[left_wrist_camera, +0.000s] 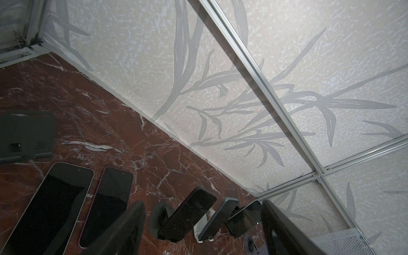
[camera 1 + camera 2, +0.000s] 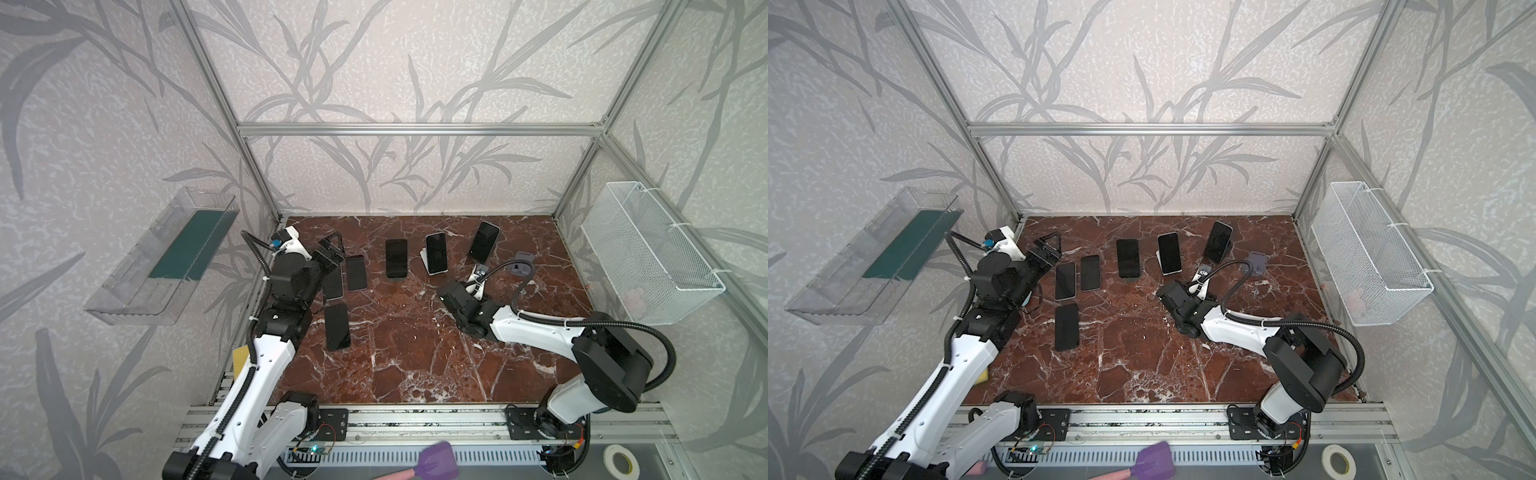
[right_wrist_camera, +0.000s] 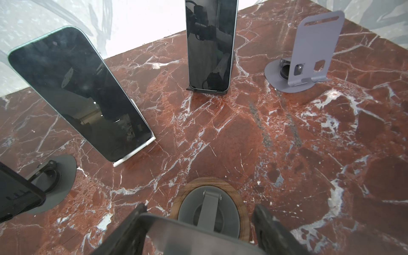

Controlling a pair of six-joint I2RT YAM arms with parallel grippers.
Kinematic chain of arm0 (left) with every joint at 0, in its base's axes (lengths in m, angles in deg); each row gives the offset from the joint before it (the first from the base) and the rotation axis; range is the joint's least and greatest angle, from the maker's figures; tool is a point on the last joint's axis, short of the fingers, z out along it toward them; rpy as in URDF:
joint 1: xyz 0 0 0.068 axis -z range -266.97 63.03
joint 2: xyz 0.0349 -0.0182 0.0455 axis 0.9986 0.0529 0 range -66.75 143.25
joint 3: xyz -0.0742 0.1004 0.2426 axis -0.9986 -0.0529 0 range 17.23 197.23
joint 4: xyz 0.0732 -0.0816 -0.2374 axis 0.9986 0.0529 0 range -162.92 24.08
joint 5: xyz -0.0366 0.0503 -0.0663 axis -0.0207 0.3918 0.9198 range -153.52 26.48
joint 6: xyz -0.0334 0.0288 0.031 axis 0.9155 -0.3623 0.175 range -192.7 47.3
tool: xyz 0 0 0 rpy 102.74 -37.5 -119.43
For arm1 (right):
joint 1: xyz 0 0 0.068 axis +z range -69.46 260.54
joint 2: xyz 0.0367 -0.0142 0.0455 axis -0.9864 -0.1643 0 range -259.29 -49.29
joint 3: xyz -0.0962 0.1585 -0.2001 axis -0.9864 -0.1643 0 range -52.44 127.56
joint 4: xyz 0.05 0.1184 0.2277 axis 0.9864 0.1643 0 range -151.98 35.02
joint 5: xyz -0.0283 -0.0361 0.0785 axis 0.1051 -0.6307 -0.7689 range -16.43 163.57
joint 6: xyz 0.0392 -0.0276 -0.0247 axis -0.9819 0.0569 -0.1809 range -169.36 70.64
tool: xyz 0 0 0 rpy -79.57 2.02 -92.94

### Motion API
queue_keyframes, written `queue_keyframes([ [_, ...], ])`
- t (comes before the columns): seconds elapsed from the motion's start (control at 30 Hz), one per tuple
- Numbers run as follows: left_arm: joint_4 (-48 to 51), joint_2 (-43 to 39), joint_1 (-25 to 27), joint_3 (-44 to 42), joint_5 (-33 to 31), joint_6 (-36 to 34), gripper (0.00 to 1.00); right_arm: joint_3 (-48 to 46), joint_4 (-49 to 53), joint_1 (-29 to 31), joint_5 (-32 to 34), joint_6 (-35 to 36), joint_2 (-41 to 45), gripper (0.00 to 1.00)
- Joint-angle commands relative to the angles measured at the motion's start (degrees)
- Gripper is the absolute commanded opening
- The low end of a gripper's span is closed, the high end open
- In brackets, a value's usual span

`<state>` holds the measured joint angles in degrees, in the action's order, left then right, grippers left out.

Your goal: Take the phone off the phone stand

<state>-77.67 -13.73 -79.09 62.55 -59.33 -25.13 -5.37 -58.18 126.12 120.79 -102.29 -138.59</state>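
Currently six phones (image 2: 396, 257): three flat, three on stands (image 3: 132, 152); left jaws parted, right jaws unclear.

Both top views are looking down over the front edge of the tabletop (image 2: 415, 365), sharing everything; wrist cameras are sitting lower, closer, facing its back edge.

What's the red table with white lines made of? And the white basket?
The table looks like polished red-brown marble, or a print of it: white veins and a faint sheen. The basket looks like white-coated metal mesh: a fine, see-through grid.
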Motion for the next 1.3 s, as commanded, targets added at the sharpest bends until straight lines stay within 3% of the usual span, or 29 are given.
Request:
queue_keyframes([
  [0.0, -1.2, -0.6, 0.2, 0.2, 0.4, 0.0, 0.82, -2.2, -0.9, -0.3, 1.2, 4.2, 2.6, 0.73],
  [0.23, -1.4, -0.5, 0.2, 0.2, 0.6, 0.2, 0.82, -4.7, -5.3, -0.3, 0.7, 12.8, 8.7, 0.66],
  [0.47, -1.4, -0.1, 0.3, 0.1, 0.1, -0.1, 0.82, -8.2, -5.3, -3.5, 0.5, 14.9, 13.8, 0.64],
  [0.83, -1.5, 0.3, 0.6, -0.1, 0.2, 0.2, 0.82, -15.5, -3.8, -28.2, -7.0, 19.5, 27.5, 0.63],
  [1.07, -1.5, 1.0, 0.8, -0.2, 0.1, 0.2, 0.82, -14.4, -6.6, -38.1, -11.9, 20.8, 22.9, 0.63],
  [1.27, -1.3, 0.8, 1.0, -0.2, -0.4, -0.1, 0.82, -13.1, -9.2, -40.8, -15.0, 20.5, 16.3, 0.65],
])
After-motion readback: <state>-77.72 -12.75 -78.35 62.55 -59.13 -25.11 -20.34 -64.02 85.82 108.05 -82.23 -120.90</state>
